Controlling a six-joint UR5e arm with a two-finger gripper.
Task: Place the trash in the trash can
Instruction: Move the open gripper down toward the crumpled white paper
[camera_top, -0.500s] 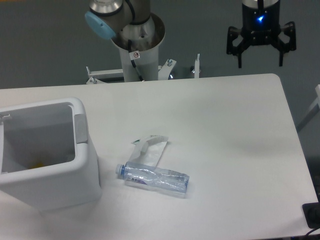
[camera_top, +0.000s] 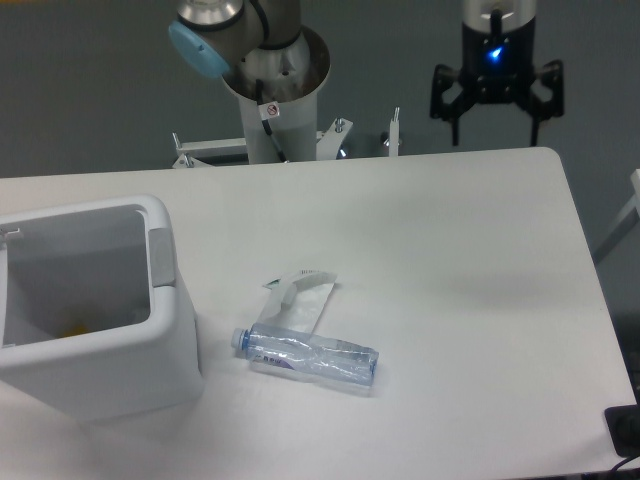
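While you held the arm high at the far right, the gripper (camera_top: 495, 128) hung above the back edge of the tabletop (camera_top: 470, 260), its two black fingers (camera_top: 445, 100) spread wide and gripping nothing, a blue light glowing on its body. Item one, the trash can (camera_top: 160, 330): white, boxy, thick-rimmed, standing at the near left with a grey patch on the side facing the middle; something small and yellowish lay on its floor, too blurred for you to identify. Item two, the paper wrapper (camera_top: 305, 293): flat, white, crumpled, lying just right of the can near the tabletop's centre. Item three, the plastic bottle (camera_top: 310, 357): clear, crushed, on its side, blue cap pointing toward the can, resting against the wrapper's near edge and overlapping it. Both pieces lay outside the can and well apart from the gripper. Item four, the arm's base column (camera_top: 275, 95): grey, mounted behind the tabletop.
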